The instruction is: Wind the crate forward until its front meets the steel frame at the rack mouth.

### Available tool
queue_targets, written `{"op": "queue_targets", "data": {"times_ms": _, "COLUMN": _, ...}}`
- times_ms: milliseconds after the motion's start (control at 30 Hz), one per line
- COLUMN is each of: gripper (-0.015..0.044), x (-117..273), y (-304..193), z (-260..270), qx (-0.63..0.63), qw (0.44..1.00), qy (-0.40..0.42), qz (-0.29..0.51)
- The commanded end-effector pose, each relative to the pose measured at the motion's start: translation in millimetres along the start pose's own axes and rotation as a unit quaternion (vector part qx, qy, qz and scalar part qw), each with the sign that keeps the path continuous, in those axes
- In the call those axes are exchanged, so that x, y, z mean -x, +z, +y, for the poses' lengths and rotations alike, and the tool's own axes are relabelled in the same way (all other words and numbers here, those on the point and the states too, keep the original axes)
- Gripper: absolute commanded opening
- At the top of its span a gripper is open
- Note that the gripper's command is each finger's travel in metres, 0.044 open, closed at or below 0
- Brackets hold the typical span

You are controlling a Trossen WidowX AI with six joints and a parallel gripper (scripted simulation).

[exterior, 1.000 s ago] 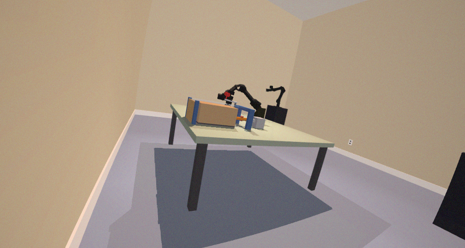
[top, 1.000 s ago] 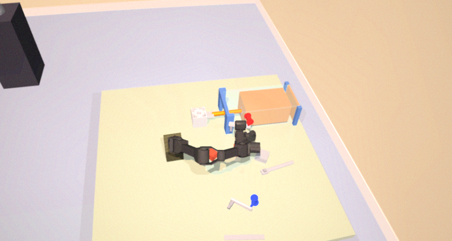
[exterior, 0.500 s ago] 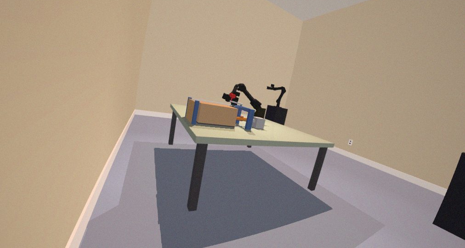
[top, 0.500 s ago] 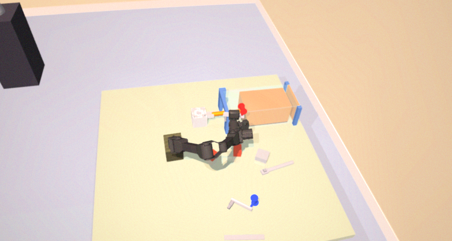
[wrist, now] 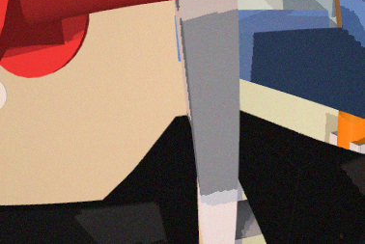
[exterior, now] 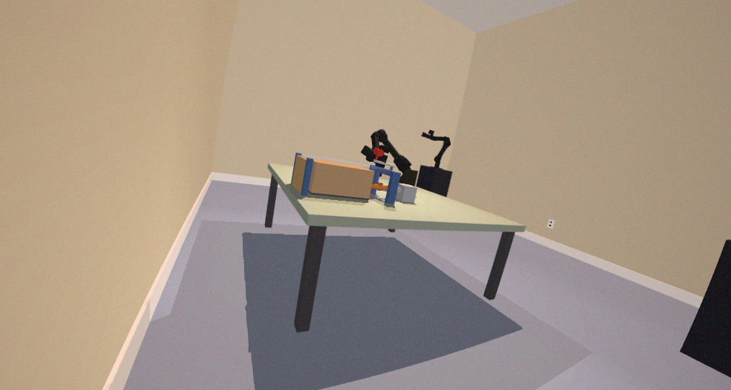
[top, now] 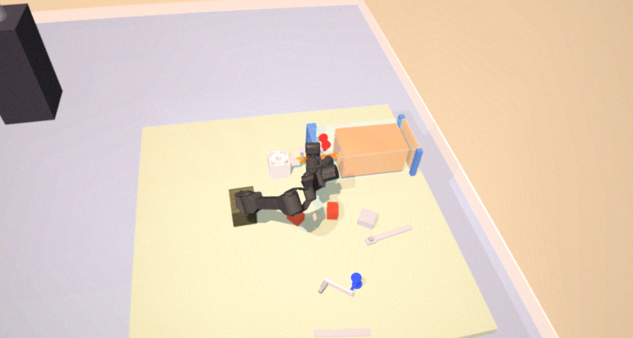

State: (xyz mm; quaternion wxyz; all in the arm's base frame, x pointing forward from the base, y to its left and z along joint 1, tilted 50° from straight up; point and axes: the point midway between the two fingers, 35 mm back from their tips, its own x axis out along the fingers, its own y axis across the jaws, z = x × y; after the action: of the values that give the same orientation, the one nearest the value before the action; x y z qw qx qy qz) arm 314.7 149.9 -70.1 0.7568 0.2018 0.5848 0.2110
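My gripper [top: 312, 150] [wrist: 206, 123] is shut on the white bar of the winch handle [exterior: 383, 162] [wrist: 212, 105], held in the air by the blue steel frame [top: 313, 129] [exterior: 392, 188]. Its red knob [top: 323, 138] [exterior: 378, 152] [wrist: 55, 62] sticks up on the crate side; its key end hangs on the winch side. The white winch [top: 279, 167] [exterior: 407, 193], with a round hole on top, stands left of the frame in the top view. The orange strap [top: 331, 155] [exterior: 379, 186] [wrist: 350, 131] runs to the crate [top: 369, 143] [exterior: 342, 180], which sits flat behind the frame with a gap between.
Two red blocks [top: 332, 210] [top: 296, 218], a pale block [top: 367, 218] and a wrench-like bar [top: 391, 233] lie on the bench [top: 199, 269]. Farther off lie a crank with a blue knob [top: 356, 278] and a flat pale strip [top: 341, 332]. The cubby's clear panels surround the crate.
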Motion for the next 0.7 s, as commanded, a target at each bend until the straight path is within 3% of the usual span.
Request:
{"op": "queue_targets", "data": {"times_ms": 0, "gripper": 0.0, "x": -11.2, "y": -20.4, "z": 2.5, "qx": -0.005, "qw": 1.0, "qy": 0.006, "qz": 0.009}}
{"op": "queue_targets", "data": {"times_ms": 500, "gripper": 0.0, "x": -34.2, "y": -94.3, "z": 10.4, "qx": -0.021, "qw": 0.999, "qy": 0.029, "qz": 0.016}}
{"op": "queue_targets", "data": {"times_ms": 667, "gripper": 0.0, "x": -34.3, "y": -98.3, "z": 11.0, "qx": -0.022, "qw": 0.999, "qy": 0.031, "qz": 0.018}}
